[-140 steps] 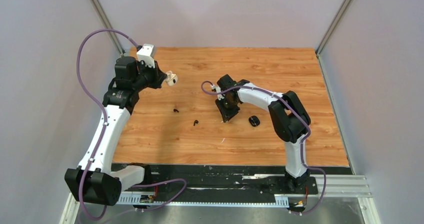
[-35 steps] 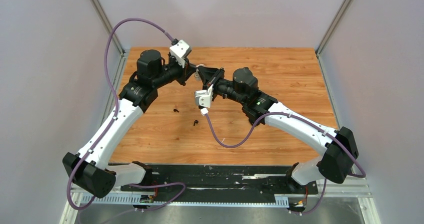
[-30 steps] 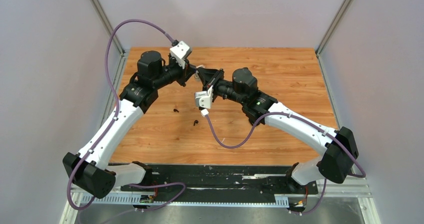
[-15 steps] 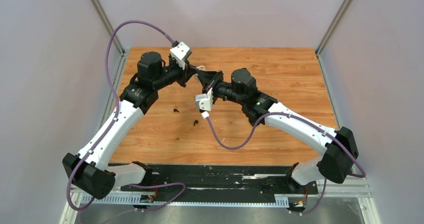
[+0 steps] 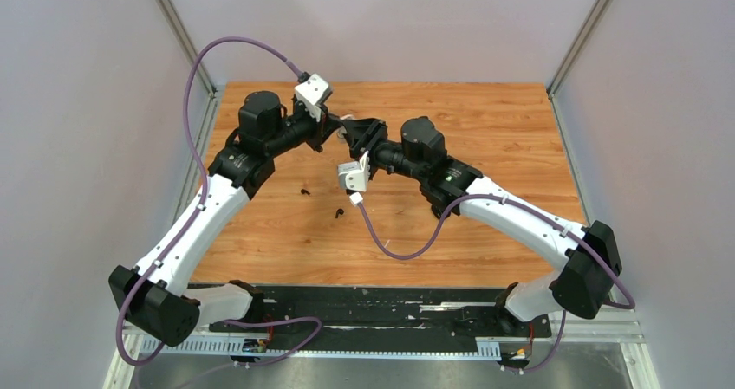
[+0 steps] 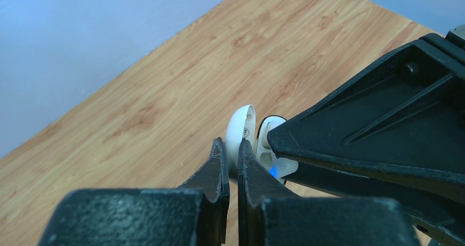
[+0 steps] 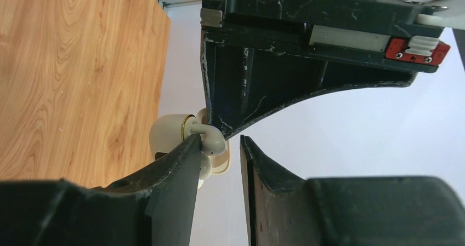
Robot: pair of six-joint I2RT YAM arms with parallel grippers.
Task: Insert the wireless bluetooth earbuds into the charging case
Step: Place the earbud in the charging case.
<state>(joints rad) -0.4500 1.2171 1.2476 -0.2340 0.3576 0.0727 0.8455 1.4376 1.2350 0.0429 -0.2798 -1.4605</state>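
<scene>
Earbuds, two small black stemmed ones, are seen lying on the orange-brown wood-grain table (image 5: 485, 120), left of its middle and about midway between the near and far edges. One black earbud (image 5: 305, 191) lies closer to the left edge. The other black earbud (image 5: 339, 213) lies just to its right and slightly nearer the near edge. The two are apart, and neither is touched by an arm.

Left gripper (image 6: 229, 147): fingers are pressed together, pinching the thin edge of the open lid of a small white rounded plastic charging case (image 6: 241, 126). The case is held in the air above the far part of the table, left of centre. A blue light is seen on the case body.

A small white earbud with a short curved stem (image 7: 211, 136) is seen at the opening of the case. It is touched by the tip of one right finger only. How far it is seated in the case cannot be told.

Right gripper (image 7: 220, 143): fingers are parted, with a clear gap between them. The gripper is set tip to tip against the left gripper.
</scene>
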